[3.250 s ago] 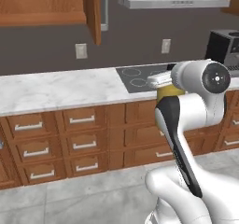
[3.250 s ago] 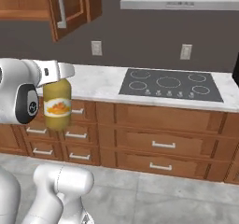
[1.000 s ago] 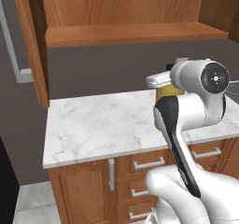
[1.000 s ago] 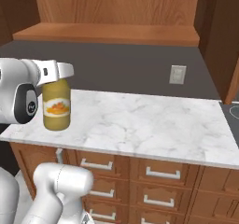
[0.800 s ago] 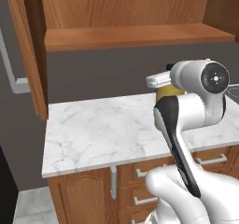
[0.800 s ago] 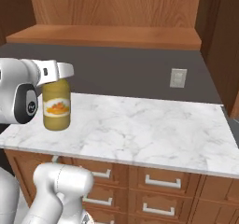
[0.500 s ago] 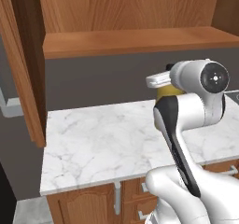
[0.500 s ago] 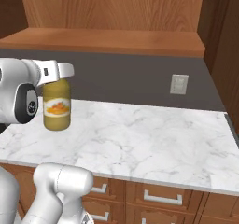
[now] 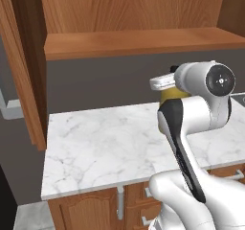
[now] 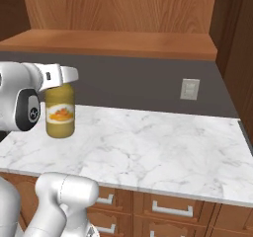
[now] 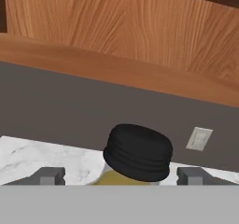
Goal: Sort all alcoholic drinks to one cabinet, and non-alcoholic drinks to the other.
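My gripper [image 10: 60, 85] is shut on the neck of the large orange-yellow juice bottle [image 10: 60, 112], which hangs upright above the marble counter [image 10: 148, 142]. Its black cap [image 11: 138, 151] fills the lower middle of the hand view, between the two fingers [image 11: 49, 176]. In the left base view only a yellow sliver of the bottle [image 9: 167, 95] shows behind my arm. Straight ahead and higher up is an open brown wood-grain cabinet [image 9: 134, 13] with a plank back and a thick flat shelf [image 10: 113, 43]; nothing stands on the shelf. The other bottles are out of view.
The cabinet's open door [image 9: 24, 66] stands edge-on at the left. A dark grey wall with a white outlet [image 10: 189, 89] runs under the shelf. Lower drawers with silver handles [image 10: 170, 210] sit below the counter. A dark wood side panel [image 10: 237, 48] rises at the right.
The whole scene has shifted: the base has driven closer to the counter and cabinet, which now look larger and nearer. The bottle stays held in the same pose relative to the arm.
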